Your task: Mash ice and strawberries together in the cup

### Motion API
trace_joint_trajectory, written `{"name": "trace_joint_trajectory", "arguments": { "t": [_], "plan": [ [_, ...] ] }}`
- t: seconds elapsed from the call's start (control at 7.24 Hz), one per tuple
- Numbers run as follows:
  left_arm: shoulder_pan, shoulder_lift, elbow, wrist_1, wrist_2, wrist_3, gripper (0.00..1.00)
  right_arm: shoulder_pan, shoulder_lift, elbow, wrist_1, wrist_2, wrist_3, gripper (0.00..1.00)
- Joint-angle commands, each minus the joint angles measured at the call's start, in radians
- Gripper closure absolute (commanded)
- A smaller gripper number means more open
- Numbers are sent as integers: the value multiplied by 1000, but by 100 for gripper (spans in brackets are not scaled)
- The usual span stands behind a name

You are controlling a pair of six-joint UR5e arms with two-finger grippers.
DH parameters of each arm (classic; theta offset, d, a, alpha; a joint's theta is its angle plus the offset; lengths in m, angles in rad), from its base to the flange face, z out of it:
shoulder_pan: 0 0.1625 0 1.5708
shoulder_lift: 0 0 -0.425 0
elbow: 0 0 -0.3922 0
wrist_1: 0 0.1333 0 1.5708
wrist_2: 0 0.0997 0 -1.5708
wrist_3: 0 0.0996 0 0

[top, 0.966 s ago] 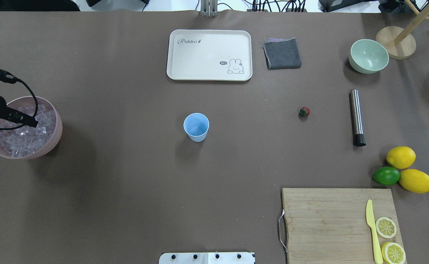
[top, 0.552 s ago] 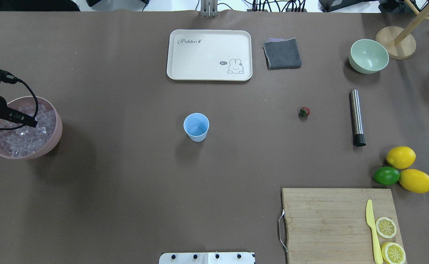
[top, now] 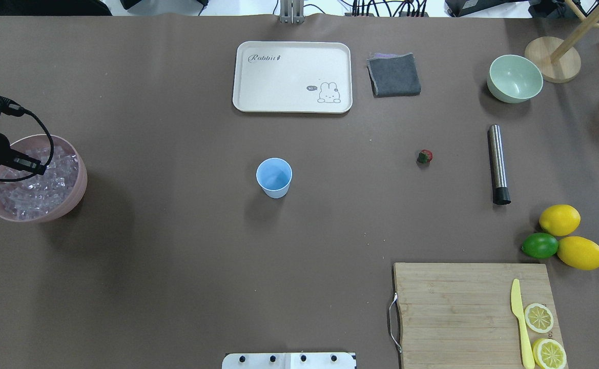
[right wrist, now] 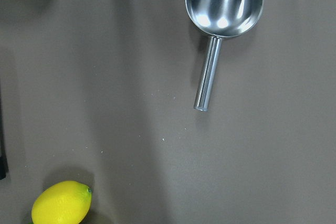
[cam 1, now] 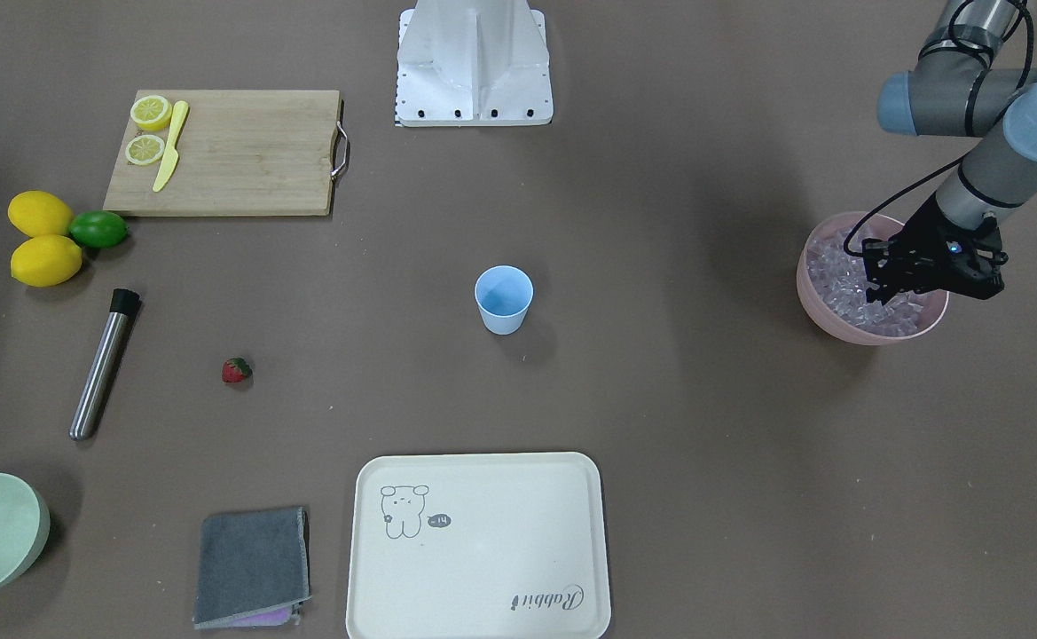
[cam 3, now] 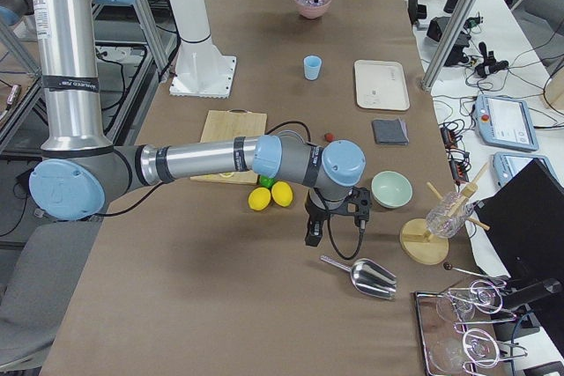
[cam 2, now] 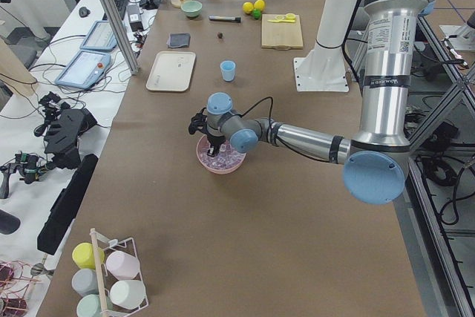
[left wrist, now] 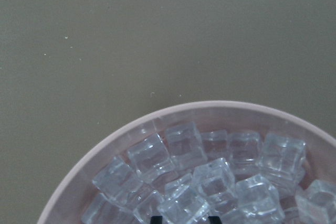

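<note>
Jaws of left gripper (cam 1: 889, 291): two dark fingertips (left wrist: 156, 220) stand slightly apart with a cube between them; pinched or not, I cannot tell.
Ice (left wrist: 210, 182): heaped in the pink bowl (cam 1: 837, 327), around the left gripper's tips.
Jaws of right gripper (cam 3: 311, 233): cannot tell; it hangs over the table near a metal scoop (right wrist: 224, 3) and a lemon (right wrist: 61, 202).
Cup (top: 274, 177): upright mid-table, well apart from the bowl and the strawberry (top: 425, 156).
Change: the left gripper's jaws have drawn closer together; the rest lies as before.
Hidden: the overhead edge cuts the left arm; the fingertips barely enter the wrist view.
</note>
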Motion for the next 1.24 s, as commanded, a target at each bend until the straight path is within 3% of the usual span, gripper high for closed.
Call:
{"name": "trace_joint_trajectory", "arguments": {
  "t": [0.0, 0.14, 0.28, 0.41, 0.55, 1.1],
  "plan": [
    [-1, 1, 0, -8, -1, 0, 100, 0, -2, 0, 0, 0, 0, 0],
    [-2, 1, 0, -8, -1, 2, 100, 2, 0, 0, 0, 0, 0, 0],
    [-5, 1, -2, -8, -1, 2, 50, 0, 0, 0, 0, 0, 0, 0],
    [-6, 0, -3, -8, -1, 2, 10, 0, 0, 0, 0, 0, 0, 0],
    [-8, 0, -5, -8, -1, 0, 3, 0, 0, -3, 0, 0, 0, 0],
    [-6, -8, 0, -2, 2, -9, 3, 0, 0, -3, 0, 2, 0, 0]
  ]
}}
